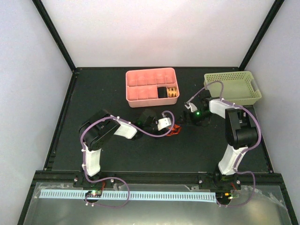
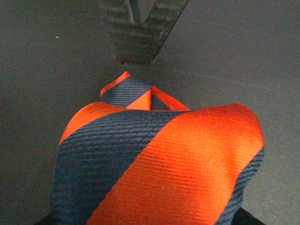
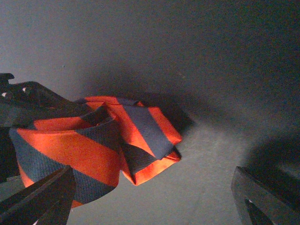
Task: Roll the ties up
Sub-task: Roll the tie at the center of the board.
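Observation:
The tie [image 1: 176,130] is orange-red with navy diagonal stripes, partly rolled into a loose coil on the black table just below the pink tray. My left gripper [image 1: 168,125] is shut on the coil. In the left wrist view the tie [image 2: 159,164] fills the lower frame and hides my fingers. In the right wrist view the coil [image 3: 93,140] lies left of centre, its folded end pointing right. My right gripper [image 1: 186,116] is open and empty just right of the tie; its wide-apart fingertips [image 3: 44,199] frame the coil's end.
A pink compartment tray [image 1: 140,77] stands behind the tie, with a rolled striped tie [image 1: 172,92] in its right front compartment. A pale green basket [image 1: 243,96] stands at the back right. One finger of the right gripper [image 2: 136,33] shows in the left wrist view.

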{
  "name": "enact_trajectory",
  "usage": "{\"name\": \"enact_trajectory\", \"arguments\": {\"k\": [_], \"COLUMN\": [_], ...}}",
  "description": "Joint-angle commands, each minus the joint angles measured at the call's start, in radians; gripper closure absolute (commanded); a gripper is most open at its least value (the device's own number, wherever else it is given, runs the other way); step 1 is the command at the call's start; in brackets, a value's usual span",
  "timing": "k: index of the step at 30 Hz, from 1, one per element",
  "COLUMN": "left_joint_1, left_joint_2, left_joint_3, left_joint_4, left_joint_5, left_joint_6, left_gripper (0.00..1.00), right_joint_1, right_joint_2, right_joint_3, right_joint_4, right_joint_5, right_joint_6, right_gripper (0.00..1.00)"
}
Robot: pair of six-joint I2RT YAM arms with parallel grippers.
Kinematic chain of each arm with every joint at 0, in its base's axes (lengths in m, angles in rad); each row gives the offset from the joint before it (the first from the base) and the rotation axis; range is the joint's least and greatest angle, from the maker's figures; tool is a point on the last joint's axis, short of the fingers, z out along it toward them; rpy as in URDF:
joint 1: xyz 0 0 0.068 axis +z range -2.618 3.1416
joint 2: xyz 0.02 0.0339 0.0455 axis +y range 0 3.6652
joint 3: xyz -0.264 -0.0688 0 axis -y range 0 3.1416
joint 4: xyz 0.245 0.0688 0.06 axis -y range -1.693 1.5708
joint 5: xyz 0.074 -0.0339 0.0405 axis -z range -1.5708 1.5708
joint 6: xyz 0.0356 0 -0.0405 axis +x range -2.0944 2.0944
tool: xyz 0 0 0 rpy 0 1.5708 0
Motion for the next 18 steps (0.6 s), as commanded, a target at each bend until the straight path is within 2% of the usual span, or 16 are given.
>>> {"name": "enact_trajectory", "arguments": {"k": [1, 6, 10, 15, 17, 18], "left_joint_1": [-0.004, -0.004, -0.004, -0.004, -0.004, -0.004], "left_joint_2": [0.017, 0.014, 0.014, 0.017, 0.019, 0.020], "left_joint_3": [-0.003, -0.002, -0.002, -0.002, 0.001, 0.001], "left_joint_4": [-0.136, -0.138, -0.137, -0.134, -0.134, -0.133], "left_joint_5": [-0.046, -0.044, -0.047, -0.047, -0.048, -0.048], "left_joint_6": [0.023, 0.020, 0.020, 0.020, 0.020, 0.020], "left_gripper": [0.61, 0.61, 0.61, 0.60, 0.60, 0.60], "right_joint_1": [0.013, 0.051, 0.053, 0.053, 0.054, 0.053], "right_joint_2": [0.068, 0.131, 0.141, 0.092, 0.089, 0.091], "right_joint_3": [-0.035, -0.036, -0.027, -0.059, -0.069, -0.069], "right_joint_4": [0.089, 0.135, 0.119, 0.108, 0.096, 0.086], "right_joint_5": [-0.098, -0.122, -0.201, -0.317, -0.354, -0.353], "right_joint_6": [0.079, 0.099, 0.082, 0.043, 0.036, 0.032], "right_gripper": [0.05, 0.04, 0.12, 0.30, 0.32, 0.29]}}
